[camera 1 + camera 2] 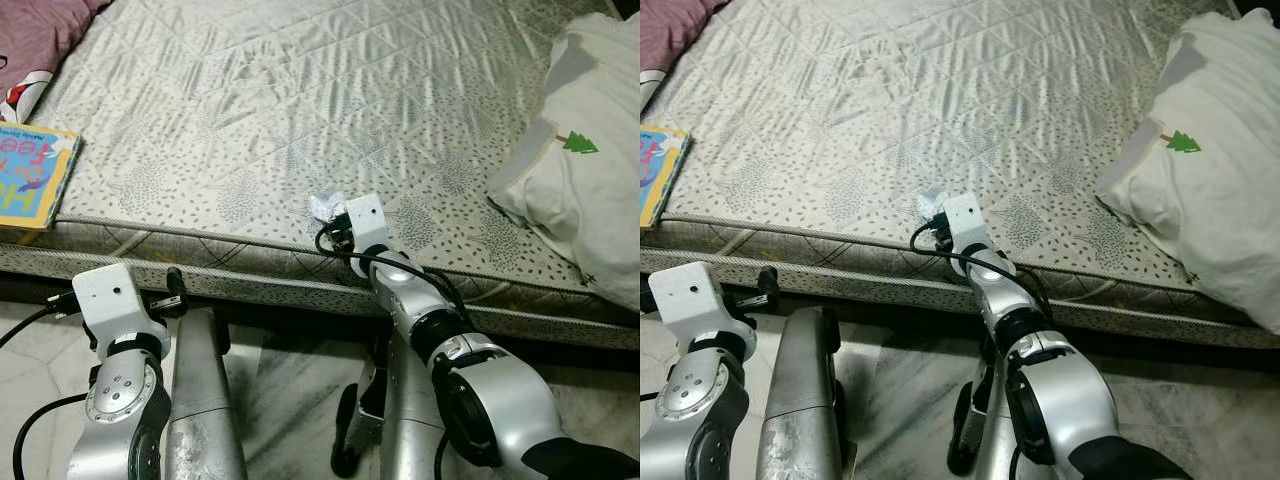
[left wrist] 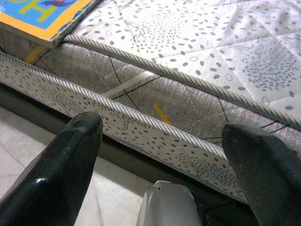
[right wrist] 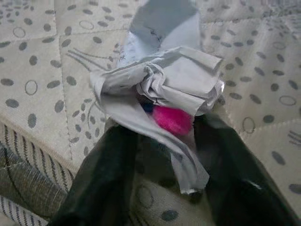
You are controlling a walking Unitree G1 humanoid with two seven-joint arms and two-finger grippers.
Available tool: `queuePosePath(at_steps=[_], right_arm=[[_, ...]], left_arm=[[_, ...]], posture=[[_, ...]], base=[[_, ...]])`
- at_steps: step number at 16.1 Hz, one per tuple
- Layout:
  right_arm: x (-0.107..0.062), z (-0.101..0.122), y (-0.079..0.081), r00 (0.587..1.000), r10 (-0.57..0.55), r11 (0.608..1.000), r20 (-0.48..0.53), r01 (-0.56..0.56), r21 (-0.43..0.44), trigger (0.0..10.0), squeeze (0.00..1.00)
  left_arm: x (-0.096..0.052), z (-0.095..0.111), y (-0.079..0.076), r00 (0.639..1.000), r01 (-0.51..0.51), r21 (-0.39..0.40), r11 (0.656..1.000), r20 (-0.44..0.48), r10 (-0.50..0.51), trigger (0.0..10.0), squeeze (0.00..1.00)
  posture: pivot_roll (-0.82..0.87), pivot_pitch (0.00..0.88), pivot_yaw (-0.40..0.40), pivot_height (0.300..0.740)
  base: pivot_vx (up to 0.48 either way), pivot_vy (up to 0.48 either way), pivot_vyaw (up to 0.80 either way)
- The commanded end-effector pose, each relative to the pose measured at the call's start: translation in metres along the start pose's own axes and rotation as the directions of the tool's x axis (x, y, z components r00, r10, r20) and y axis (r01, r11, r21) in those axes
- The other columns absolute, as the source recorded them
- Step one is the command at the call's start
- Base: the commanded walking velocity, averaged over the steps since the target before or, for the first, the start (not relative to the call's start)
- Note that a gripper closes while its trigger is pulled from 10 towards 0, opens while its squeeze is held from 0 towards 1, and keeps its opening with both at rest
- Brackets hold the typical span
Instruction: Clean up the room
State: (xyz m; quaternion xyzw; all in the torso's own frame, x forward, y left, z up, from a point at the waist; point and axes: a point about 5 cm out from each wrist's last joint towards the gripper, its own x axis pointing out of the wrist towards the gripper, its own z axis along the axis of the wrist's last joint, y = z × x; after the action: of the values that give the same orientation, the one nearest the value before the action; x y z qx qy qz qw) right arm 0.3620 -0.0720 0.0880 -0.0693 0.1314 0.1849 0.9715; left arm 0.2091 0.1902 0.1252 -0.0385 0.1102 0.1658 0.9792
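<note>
Near the bed's (image 1: 300, 120) front edge: one crumpled paper wrapper (image 3: 160, 87), pinched between right gripper's (image 3: 164, 141) fingers (image 3: 101, 183). Light, soft, easily crushed or torn, likely best held at the bunched middle. Left gripper (image 2: 160, 150) low beside the mattress, fingers spread. Also counted: one book (image 1: 30, 170), one pillow (image 1: 590, 160).

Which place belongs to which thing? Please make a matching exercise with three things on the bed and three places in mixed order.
Things:
1. crumpled paper
2. pillow
3. children's book

Places:
a. at the mattress's left edge
b. on the right side of the mattress
c. between the right gripper's fingers, near the front edge

Pairs: 1-c, 2-b, 3-a
</note>
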Motion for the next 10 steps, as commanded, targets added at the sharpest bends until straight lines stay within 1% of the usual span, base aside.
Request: queuePosePath(at_steps=[1,10], right_arm=[[-0.0001,-0.0018,-0.0014,1.0,-0.005,1.0,-0.009,0.005,0.012,0.0,0.0],[0.0011,0.0034,-0.0045,1.0,-0.012,1.0,0.006,0.012,0.023,0.0,0.0]], left_arm=[[0.0005,-0.003,0.0004,1.0,-0.013,0.001,1.0,-0.011,0.013,10.0,0.0],[0.0084,-0.0001,-0.0029,1.0,-0.003,-0.002,1.0,0.012,0.003,10.0,0.0]], posture=[[0.3,0.187,-0.126,0.522],[0.3,0.144,-0.125,0.522]], base=[[0.0,0.0,0.0],[0.0,0.0,0.0]])
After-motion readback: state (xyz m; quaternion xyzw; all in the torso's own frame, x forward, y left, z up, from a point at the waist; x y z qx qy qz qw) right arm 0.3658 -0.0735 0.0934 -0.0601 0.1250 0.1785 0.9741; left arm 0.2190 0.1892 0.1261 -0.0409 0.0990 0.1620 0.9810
